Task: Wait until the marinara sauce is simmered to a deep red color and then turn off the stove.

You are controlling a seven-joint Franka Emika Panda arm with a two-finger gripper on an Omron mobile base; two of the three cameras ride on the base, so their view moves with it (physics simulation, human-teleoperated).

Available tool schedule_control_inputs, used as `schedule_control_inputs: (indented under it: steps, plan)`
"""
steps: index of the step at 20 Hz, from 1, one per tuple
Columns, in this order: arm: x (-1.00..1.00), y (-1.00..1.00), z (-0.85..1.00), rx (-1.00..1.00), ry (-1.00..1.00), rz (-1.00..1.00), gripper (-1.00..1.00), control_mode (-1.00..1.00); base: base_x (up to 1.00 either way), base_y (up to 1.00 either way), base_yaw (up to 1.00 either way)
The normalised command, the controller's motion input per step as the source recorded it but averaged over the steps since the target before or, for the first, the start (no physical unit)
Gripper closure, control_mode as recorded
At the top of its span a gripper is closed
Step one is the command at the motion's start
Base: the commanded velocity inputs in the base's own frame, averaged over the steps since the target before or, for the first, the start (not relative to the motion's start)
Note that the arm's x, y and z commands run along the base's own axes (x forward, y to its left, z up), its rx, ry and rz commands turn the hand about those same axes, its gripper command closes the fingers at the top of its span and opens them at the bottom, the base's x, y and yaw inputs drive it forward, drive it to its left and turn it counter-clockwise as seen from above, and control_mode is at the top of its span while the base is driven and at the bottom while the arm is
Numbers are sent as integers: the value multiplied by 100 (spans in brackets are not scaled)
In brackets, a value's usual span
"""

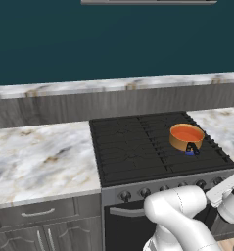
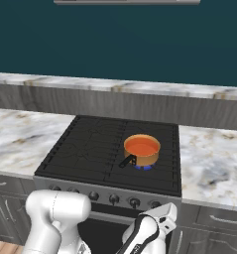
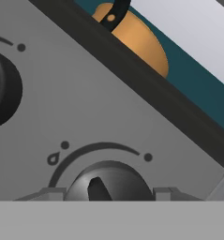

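The marinara sauce (image 1: 187, 133) (image 2: 141, 146) is a smooth orange-red disc in a small copper-tan pot (image 1: 186, 142) (image 2: 148, 158) on the right side of the black stove (image 1: 130, 147) (image 2: 88, 149). A blue flame (image 1: 189, 152) (image 2: 143, 167) shows under the pot. In the hand view my gripper (image 3: 108, 193) is open around a dark stove knob (image 3: 108, 180) on the grey front panel, one fingertip (image 3: 50, 193) on each side of it. The pot's underside (image 3: 144, 47) shows above the panel's edge.
Marble counters (image 1: 40, 157) (image 2: 214, 158) flank the stove, with a raised ledge (image 1: 113, 88) behind. A row of knobs (image 1: 162, 188) (image 2: 114, 199) lines the steel front. Another knob (image 3: 1, 89) sits left of the one between my fingertips. Grey drawers (image 1: 40, 213) sit below the counter.
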Motion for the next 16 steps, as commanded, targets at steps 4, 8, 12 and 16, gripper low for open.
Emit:
schedule_control_inputs:
  steps: [4, 8, 12, 16]
  plan:
    - [0, 0, 0, 0, 0, 0, 100, -100, 0, 0, 0]
    - [0, 0, 0, 0, 0, 0, 100, -100, 0, 0, 0]
    - [0, 0, 0, 0, 0, 0, 100, -100, 0, 0, 0]
    - [0, 0, 0, 0, 0, 0, 100, -100, 0, 0, 0]
